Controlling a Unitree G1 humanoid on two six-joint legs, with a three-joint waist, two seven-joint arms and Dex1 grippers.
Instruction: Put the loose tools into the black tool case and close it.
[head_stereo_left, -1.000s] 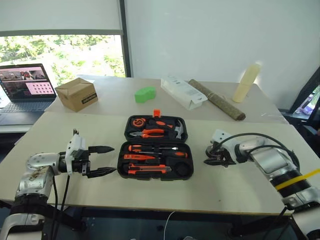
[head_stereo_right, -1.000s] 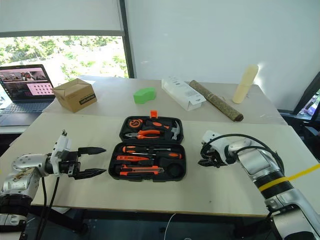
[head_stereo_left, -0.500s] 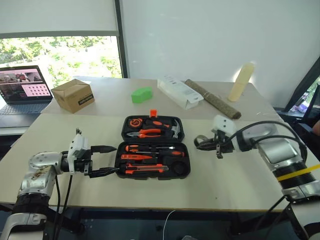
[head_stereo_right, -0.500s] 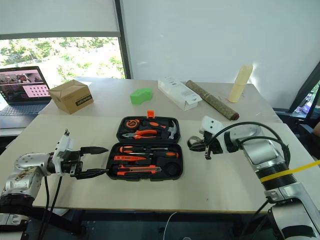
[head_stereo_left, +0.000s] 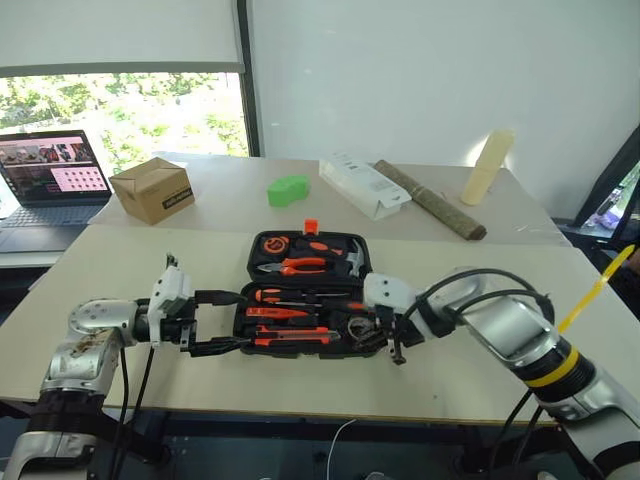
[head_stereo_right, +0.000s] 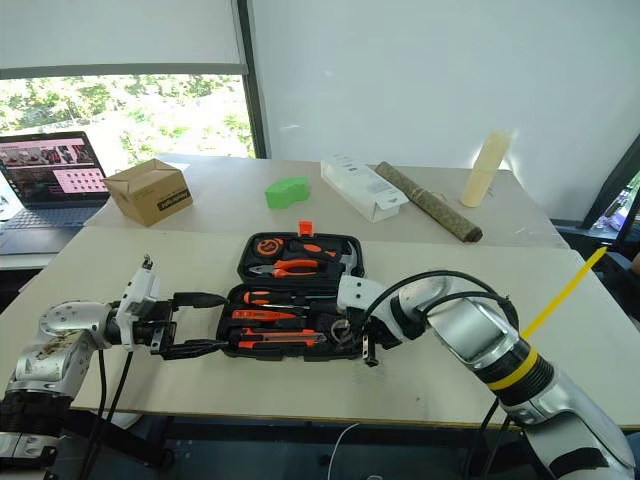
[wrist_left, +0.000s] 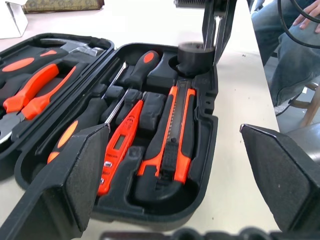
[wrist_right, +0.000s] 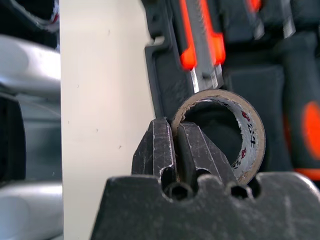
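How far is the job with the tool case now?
Mostly done: both orange-and-black screwdrivers, the slim orange screwdriver and the utility knife lie in their slots in the black tool case. In hand: the right gripper pinches the wall of the tape roll over the case's near right corner. Left: releasing the roll and closing the lid. The left gripper hovers open at the case's left edge.

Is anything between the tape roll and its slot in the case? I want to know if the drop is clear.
Nothing visible blocks it. The right claw is shut on the wall of the tape roll, holding it over the round corner recess of the black tool case, beside the utility knife.
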